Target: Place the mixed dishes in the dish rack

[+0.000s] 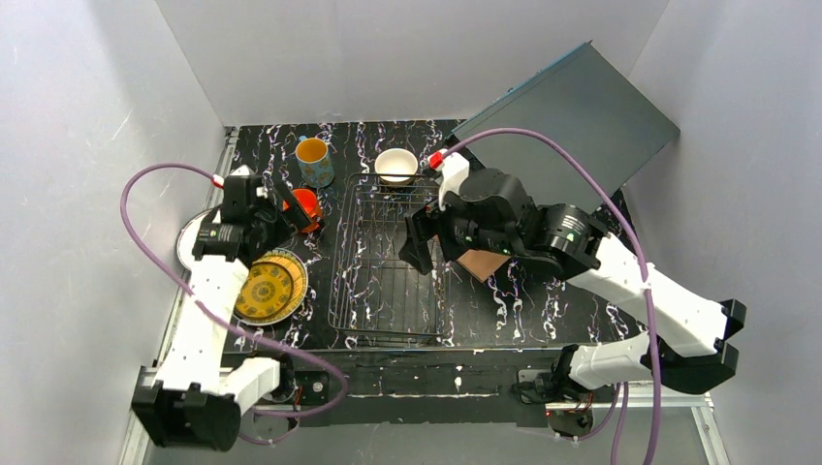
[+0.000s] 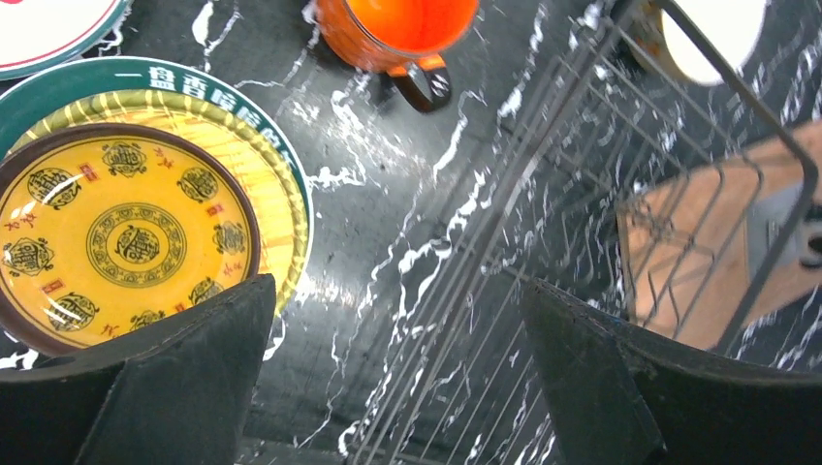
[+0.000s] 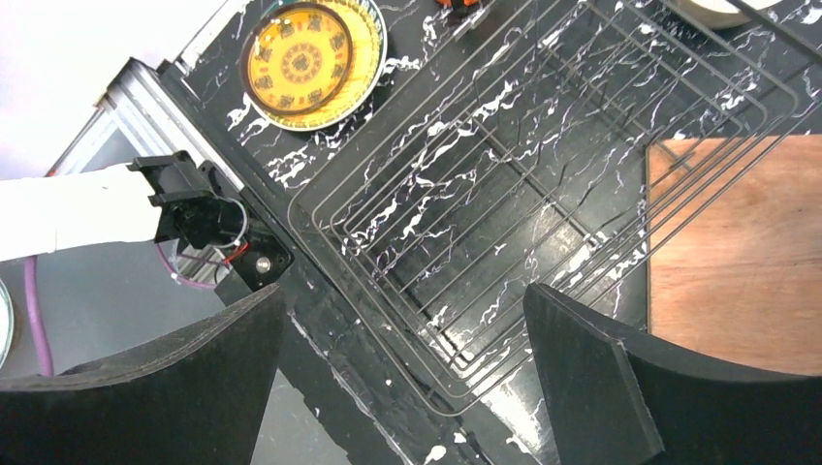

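Observation:
The dish rack [image 1: 388, 262] lies in the middle of the black marble table with nothing in it. The orange mug [image 1: 308, 205] stands left of it, the blue patterned mug [image 1: 313, 160] behind that, and the white-and-tan bowl [image 1: 396, 166] at the rack's far edge. The yellow ornate plate [image 1: 269, 287] lies front left. The white plate [image 1: 194, 237] is mostly hidden under my left arm. My left gripper [image 1: 289, 213] is open and empty, just short of the orange mug [image 2: 407, 29], above the gap between plate [image 2: 126, 242] and rack [image 2: 582, 194]. My right gripper [image 1: 419, 247] is open and empty above the rack [image 3: 543, 174].
A brown wooden board [image 1: 482, 263] lies against the rack's right side, under my right wrist. A large grey slanted panel [image 1: 572, 116] leans at the back right. White walls close in the table on three sides.

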Tool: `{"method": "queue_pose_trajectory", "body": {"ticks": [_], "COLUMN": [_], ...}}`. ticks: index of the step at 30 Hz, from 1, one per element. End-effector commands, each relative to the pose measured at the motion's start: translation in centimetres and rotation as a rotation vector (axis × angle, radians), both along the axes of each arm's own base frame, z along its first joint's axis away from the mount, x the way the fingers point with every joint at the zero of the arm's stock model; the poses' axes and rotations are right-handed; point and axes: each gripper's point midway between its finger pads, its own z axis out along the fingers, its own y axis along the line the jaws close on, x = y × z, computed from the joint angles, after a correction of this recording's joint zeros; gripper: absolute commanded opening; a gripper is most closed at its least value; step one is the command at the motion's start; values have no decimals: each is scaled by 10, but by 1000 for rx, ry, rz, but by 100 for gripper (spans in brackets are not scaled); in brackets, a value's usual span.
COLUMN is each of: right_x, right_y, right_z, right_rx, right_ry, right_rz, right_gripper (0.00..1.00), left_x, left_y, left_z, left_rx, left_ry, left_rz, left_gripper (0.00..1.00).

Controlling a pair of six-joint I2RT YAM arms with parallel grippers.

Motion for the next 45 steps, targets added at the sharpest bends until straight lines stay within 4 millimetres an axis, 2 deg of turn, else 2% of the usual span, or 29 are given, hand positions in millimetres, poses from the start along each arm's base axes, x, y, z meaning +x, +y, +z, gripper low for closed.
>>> {"method": "queue_pose_trajectory", "body": {"ticks": [1,3,5,9,11,13,18,20,26,28,31,37,41,45], "right_x": [7,11,12,12,13,14,15,16,20,22,25,27,28,25], "right_y": [-4,-10,-12,-13,-12,-9,-4,-2,10,16,25,36,43,49], "right_z": [33,37,43,46,45,41,37,37,33,31,25,17,15,13], "right_rx": [89,79,82,91,91,83,64,53,15,8,-4,-34,-33,-28], "right_ry": [-111,-136,-153,-166,-165,-158,-139,-134,-116,-113,-98,-58,-44,-10], "right_rz": [-7,-31,-36,-30,-31,-34,-36,-32,-15,-12,-9,-5,-4,10], "right_gripper": [100,100,100,100,100,100,100,100,100,100,100,100,100,100], "left_x": [39,58,76,109,124,133,137,133,134,133,134,134,133,129], "left_y": [16,29,42,54,54,57,49,47,36,38,39,42,45,51], "left_z": [7,5,-6,-29,-45,-60,-99,-112,-137,-144,-142,-126,-106,-71], "left_rx": [-72,-71,-74,-114,-148,-152,-176,-181,-216,-200,-193,-174,-146,-90], "left_ry": [-14,-3,32,103,144,199,320,332,352,385,391,348,303,181], "left_rz": [114,174,216,222,194,169,62,54,21,19,18,12,11,16], "left_gripper": [99,99,99,99,99,91,68,63,50,40,25,0,0,0]}}
